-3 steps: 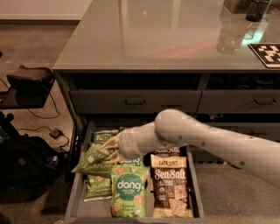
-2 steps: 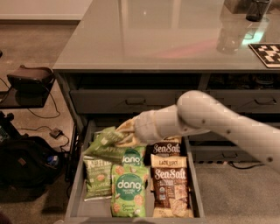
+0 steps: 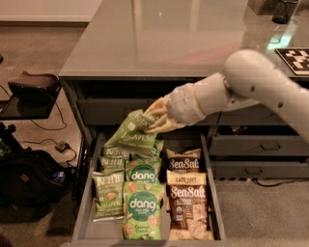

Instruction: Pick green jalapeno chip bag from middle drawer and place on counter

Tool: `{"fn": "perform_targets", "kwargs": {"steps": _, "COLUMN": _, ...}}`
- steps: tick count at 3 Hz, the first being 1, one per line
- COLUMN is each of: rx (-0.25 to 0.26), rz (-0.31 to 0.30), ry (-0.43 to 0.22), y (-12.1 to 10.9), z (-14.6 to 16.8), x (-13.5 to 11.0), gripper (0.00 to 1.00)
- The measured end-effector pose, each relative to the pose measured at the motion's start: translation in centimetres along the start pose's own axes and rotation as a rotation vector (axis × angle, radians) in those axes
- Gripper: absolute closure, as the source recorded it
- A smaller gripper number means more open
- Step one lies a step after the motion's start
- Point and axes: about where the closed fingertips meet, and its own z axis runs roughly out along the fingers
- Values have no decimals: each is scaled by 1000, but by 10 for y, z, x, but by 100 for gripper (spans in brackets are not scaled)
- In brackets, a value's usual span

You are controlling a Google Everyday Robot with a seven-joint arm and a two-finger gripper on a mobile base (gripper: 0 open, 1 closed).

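Observation:
My gripper is shut on the top of a pale olive-green jalapeno chip bag and holds it lifted above the back of the open middle drawer. The bag hangs tilted, in front of the cabinet face and below the edge of the glossy grey counter. Three more pale green Kettle bags lie in the drawer's left column. My white arm reaches in from the right.
The drawer also holds three bright green "dang" bags in the middle and two brown "Sea Salt" bags at the right. Closed drawer fronts with bar handles are at the right. A checkered board and a dark cup sit on the counter's right. A dark bag lies on the floor at left.
My gripper has risen up and to the right, lifting the jalapeno bag out of the drawer to just under the counter edge.

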Motion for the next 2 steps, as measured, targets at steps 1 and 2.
{"fn": "perform_targets", "kwargs": {"steps": 1, "rx": -9, "rz": -44, "ry": 6, "y": -17, "z": -31, "x": -21, "gripper": 100}}
{"fn": "perform_targets", "kwargs": {"steps": 2, "rx": -10, "rz": -49, "ry": 3, "y": -19, "z": -34, "x": -23, "gripper": 100}}
